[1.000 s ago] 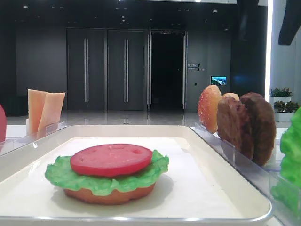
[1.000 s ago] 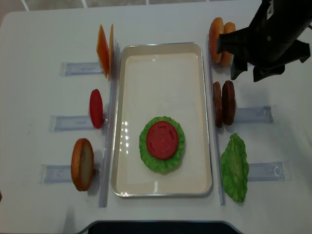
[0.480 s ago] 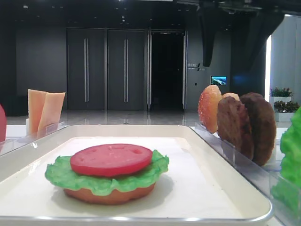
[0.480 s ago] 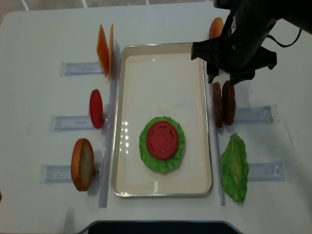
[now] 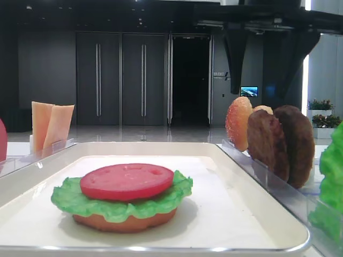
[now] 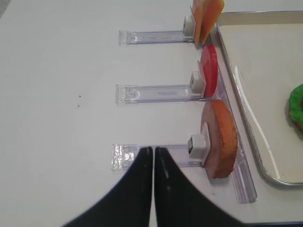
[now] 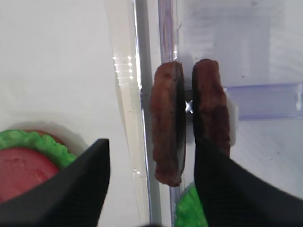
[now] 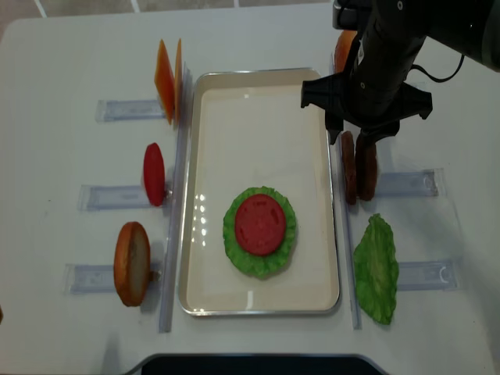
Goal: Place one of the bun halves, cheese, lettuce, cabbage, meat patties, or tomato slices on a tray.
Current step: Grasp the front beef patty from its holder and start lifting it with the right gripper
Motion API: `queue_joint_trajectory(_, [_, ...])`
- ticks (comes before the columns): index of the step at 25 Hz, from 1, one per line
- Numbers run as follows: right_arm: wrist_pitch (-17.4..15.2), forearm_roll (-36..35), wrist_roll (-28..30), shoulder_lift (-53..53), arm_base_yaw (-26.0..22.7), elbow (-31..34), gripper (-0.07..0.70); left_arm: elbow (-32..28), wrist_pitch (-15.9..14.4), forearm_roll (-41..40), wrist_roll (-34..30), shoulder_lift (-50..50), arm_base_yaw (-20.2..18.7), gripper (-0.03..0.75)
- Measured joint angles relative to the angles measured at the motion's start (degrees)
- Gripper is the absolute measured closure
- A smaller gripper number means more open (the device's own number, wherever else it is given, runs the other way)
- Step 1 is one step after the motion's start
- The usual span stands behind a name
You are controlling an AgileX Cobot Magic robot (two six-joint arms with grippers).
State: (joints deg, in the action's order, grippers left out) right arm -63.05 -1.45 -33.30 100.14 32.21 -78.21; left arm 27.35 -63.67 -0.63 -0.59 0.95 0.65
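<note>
Two dark brown meat patties [image 8: 348, 168] [image 8: 366, 166] stand on edge in a clear rack right of the cream tray [image 8: 258, 133]. My right gripper [image 8: 349, 131] hangs open just above them. In the right wrist view the left patty [image 7: 166, 127] lies between the black fingers [image 7: 80, 184], untouched, and the right finger overlaps the other patty [image 7: 211, 99]. On the tray a tomato slice [image 8: 259, 224] tops frilly lettuce [image 8: 231, 238] on a bun half [image 5: 126, 222]. My left gripper [image 6: 153, 150] is shut and empty clear of the racks.
Left of the tray, racks hold cheese slices [image 8: 168, 78], a standing tomato slice [image 8: 154, 173] and a bun half [image 8: 131, 263]. On the right are bun halves [image 8: 344, 48] at the back and a lettuce leaf [image 8: 376, 269] at the front.
My right arm has swung left and forward, from beside the back bun halves to above the meat patties, its jaws widening slightly. The stack on the tray has not moved.
</note>
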Motion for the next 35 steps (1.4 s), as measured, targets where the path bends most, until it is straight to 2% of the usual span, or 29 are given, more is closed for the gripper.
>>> queue_joint_trajectory(14, [-0.89,-0.01,0.94,3.96,1.17,0.00,0.224,0.00,0.00,0.00,0.00,0.00,0.00,0.716])
queue_joint_trajectory(28, [0.09,0.90,1.18,7.03,1.17,0.00,0.225,0.00,0.00,0.00,0.00,0.00,0.00,0.716])
queue_joint_trajectory(32, [0.25,3.23,1.18,7.21,1.17,0.00,0.269,0.00,0.00,0.00,0.00,0.00,0.00,0.716])
queue_joint_trajectory(35, [-0.22,4.63,1.13,7.21,1.17,0.00,0.360,0.00,0.00,0.00,0.00,0.00,0.00,0.716])
